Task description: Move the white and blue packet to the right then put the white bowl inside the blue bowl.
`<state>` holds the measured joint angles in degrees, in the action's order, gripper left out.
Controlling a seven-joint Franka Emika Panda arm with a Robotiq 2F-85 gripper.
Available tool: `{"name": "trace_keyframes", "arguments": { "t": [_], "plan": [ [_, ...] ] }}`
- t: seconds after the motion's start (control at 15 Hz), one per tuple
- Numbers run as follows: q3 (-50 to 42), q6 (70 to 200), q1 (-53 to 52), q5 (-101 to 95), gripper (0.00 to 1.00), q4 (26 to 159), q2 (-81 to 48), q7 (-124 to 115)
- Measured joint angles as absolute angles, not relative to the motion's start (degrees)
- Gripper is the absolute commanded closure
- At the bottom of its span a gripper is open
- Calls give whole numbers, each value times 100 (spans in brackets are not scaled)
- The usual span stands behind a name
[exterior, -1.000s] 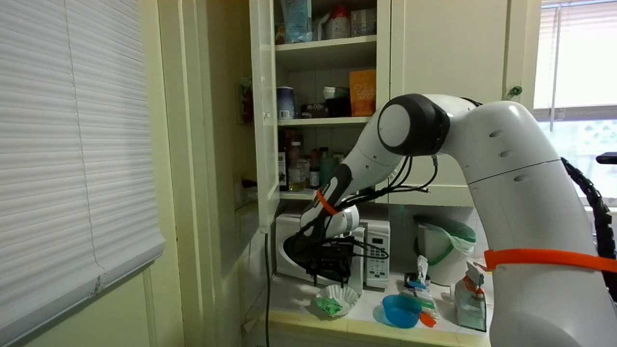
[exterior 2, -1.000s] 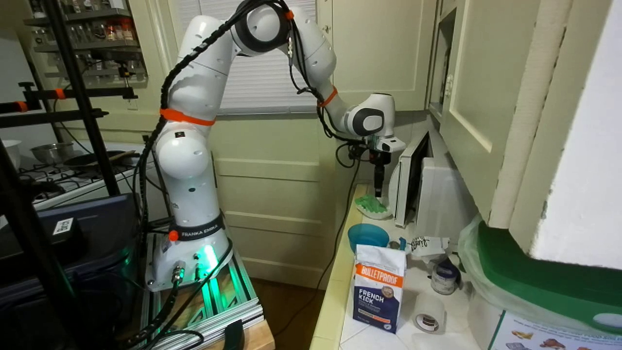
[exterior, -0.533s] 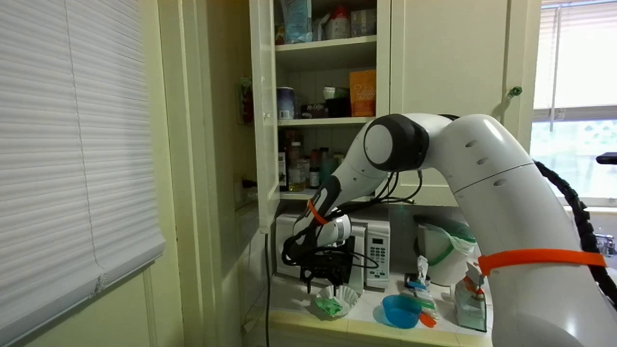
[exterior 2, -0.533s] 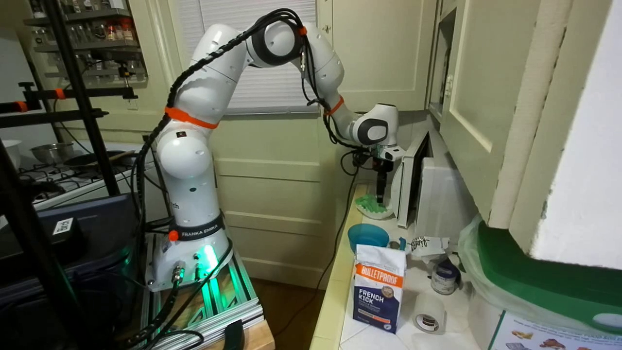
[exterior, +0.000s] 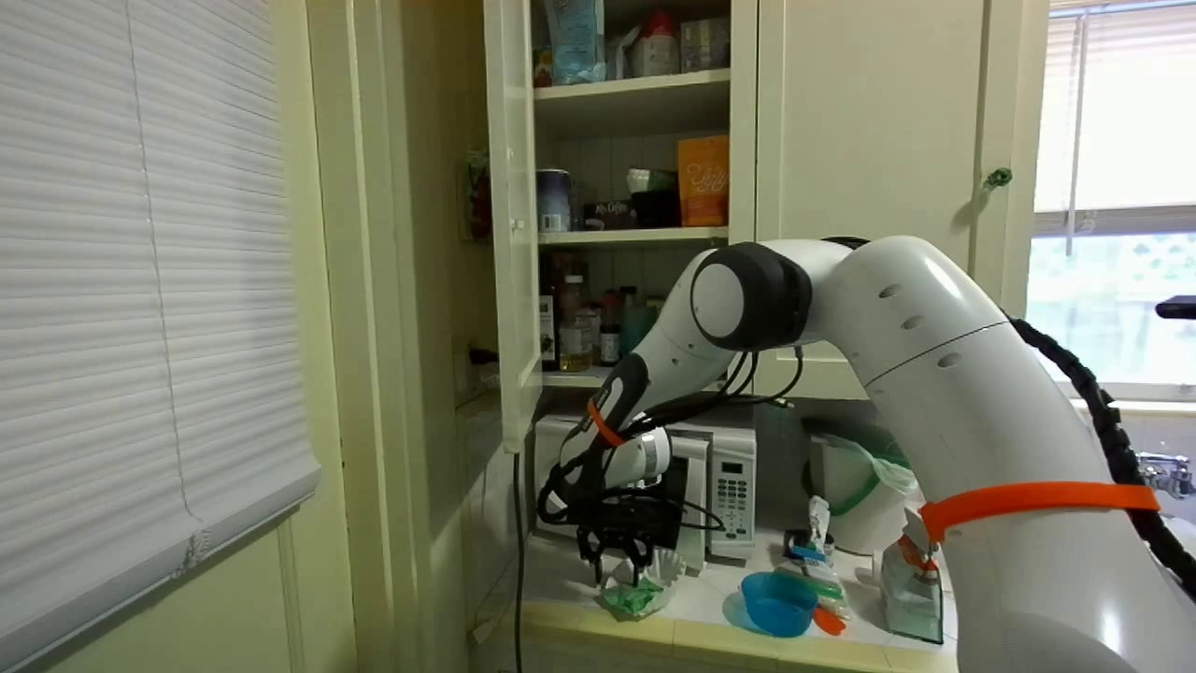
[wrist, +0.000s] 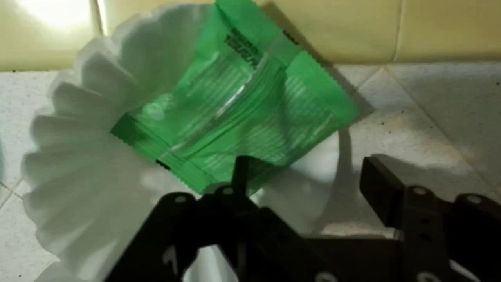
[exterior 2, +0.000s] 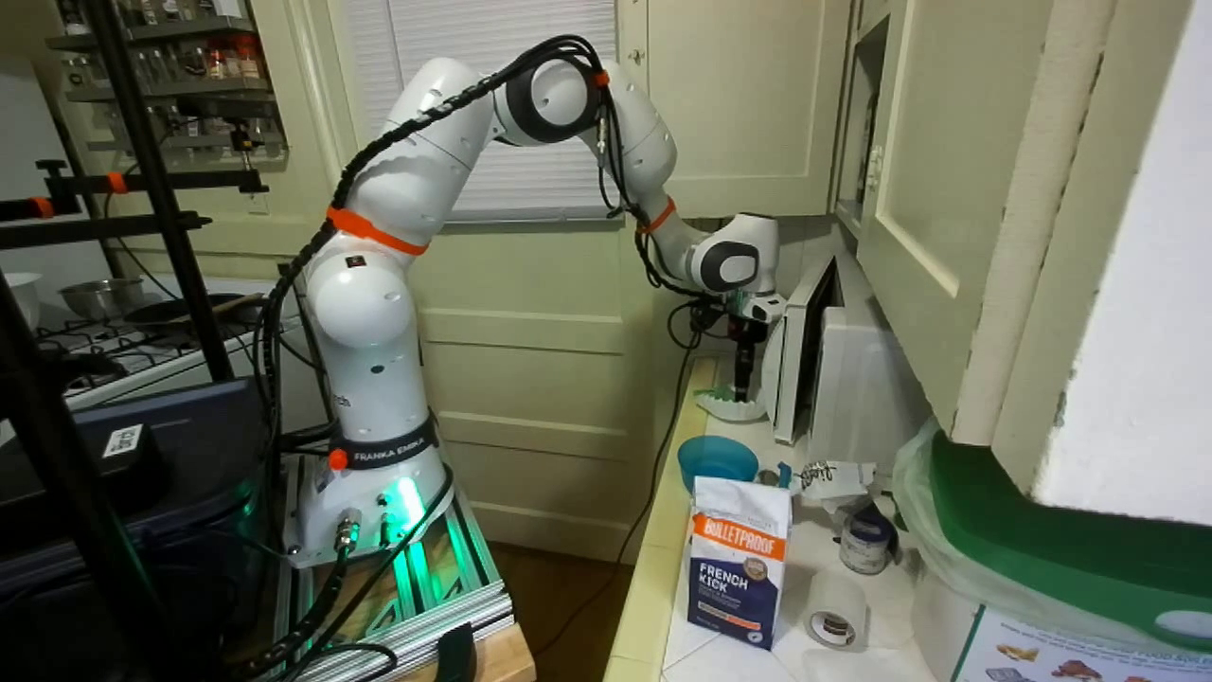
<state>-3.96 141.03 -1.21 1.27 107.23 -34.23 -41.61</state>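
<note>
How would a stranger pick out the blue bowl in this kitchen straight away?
In an exterior view, find the white microwave. In front of it and rightward, by the yellow counter edge, sits the blue bowl. It is bright blue and smooth-sided, unlike the neighbouring fluted white bowl with a green packet on it.

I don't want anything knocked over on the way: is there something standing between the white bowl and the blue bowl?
By both exterior views, nothing visible stands between the white bowl and the blue bowl. The open microwave door stands beside that path, not across it.
</note>
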Motion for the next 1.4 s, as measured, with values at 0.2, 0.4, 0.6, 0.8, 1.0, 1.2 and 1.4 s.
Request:
{"name": "trace_keyframes", "arguments": {
  "t": [0.2, 0.4, 0.6, 0.8, 1.0, 1.2, 1.4],
  "plan": [
    [-486, 13942, -177, 127, 81, 10627, -3432, -4166],
    [-533, 13869, -197, 127, 99, 10555, -3433, -4168],
    [-549, 13783, -211, 127, 100, 10519, -3440, -4169],
    [-550, 13688, -214, 127, 100, 10499, -3440, -4168],
    [-549, 13625, -214, 146, 100, 10494, -3430, -4168],
    [-549, 13499, -214, 178, 100, 10495, -3368, -4167],
    [-549, 13448, -213, 183, 100, 10498, -3261, -4167]
  ]
}}
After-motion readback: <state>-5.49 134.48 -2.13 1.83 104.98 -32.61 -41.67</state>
